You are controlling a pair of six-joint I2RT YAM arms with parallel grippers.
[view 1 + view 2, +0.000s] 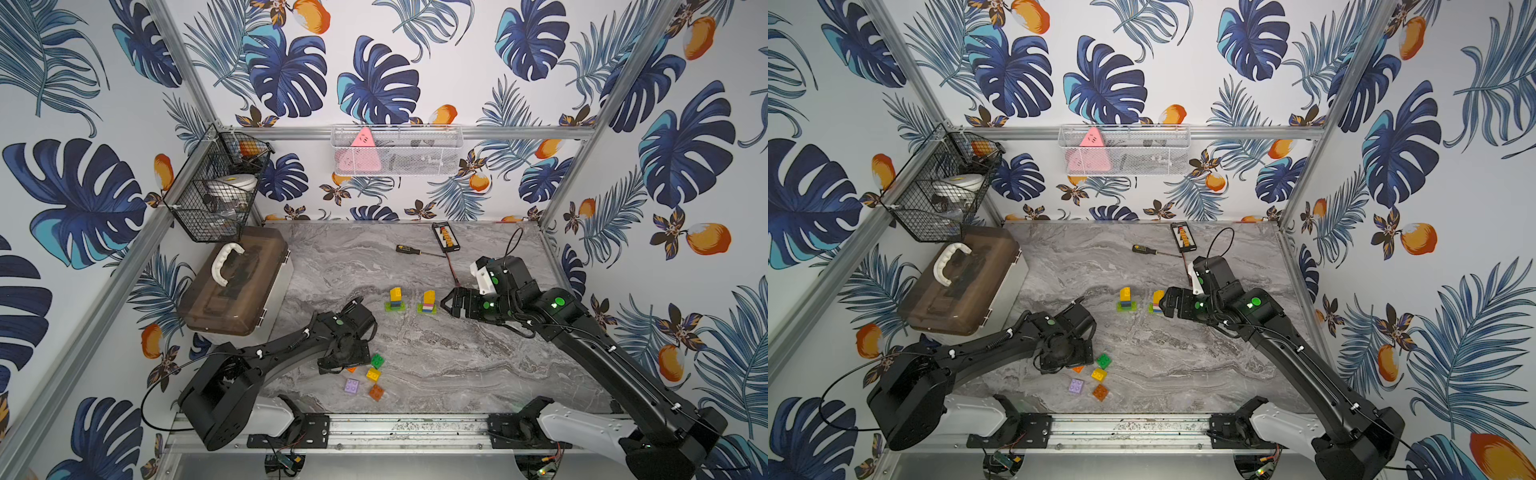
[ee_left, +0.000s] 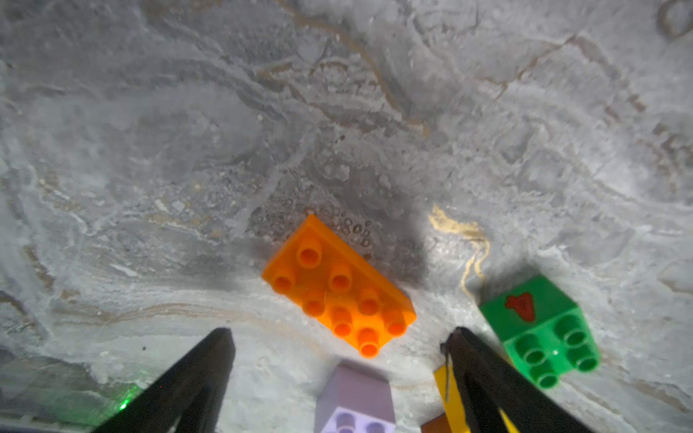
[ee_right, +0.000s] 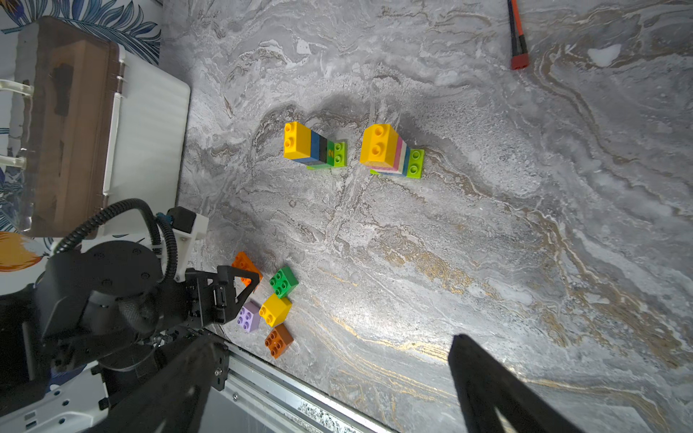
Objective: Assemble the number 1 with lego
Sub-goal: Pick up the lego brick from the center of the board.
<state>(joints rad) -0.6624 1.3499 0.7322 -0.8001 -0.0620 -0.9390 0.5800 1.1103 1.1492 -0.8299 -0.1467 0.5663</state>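
Top view: on the table (image 1: 457, 365), lower centre of frame, the left gripper (image 1: 347, 363) points down over the loose lego (image 1: 373, 376); its jaws are hidden under the wrist here. Beside it are a green brick (image 1: 377, 360), yellow brick (image 1: 372, 373), purple brick (image 1: 352, 386) and dark orange brick (image 1: 376, 392). Mid-frame, two built stacks stand upright on green bases: a blue-and-black stack (image 1: 397, 300) and a pink-and-white stack (image 1: 428, 302), near each other but apart. The right gripper (image 1: 446, 306) is just right of the pink-and-white stack, spread open and empty; can't tell if it touches. Toolbox (image 1: 235, 286) at left, screwdriver (image 1: 409, 249) and bit case (image 1: 445, 237) at the table's upper centre, all well clear. Left wrist: jaws wide apart, nothing held. A flat orange long brick (image 2: 337, 292) lies studs-up just ahead of the fingertips (image 2: 221, 345), skewed to them. The green brick sits close beside one finger, the yellow one is partly behind that finger, and the purple one is between the fingers, nearer the camera. Looks like the pick step for the next piece, probably the orange one. Next move calls for a wrist turn to square up across its narrow width, then going down and closing. Risk: a finger nudges the green or yellow brick. Right wrist: both stacks, the loose pieces and the left arm are in view. Right fingers are wide apart with nothing between them, and nothing lies between the loose pieces and the stacks.
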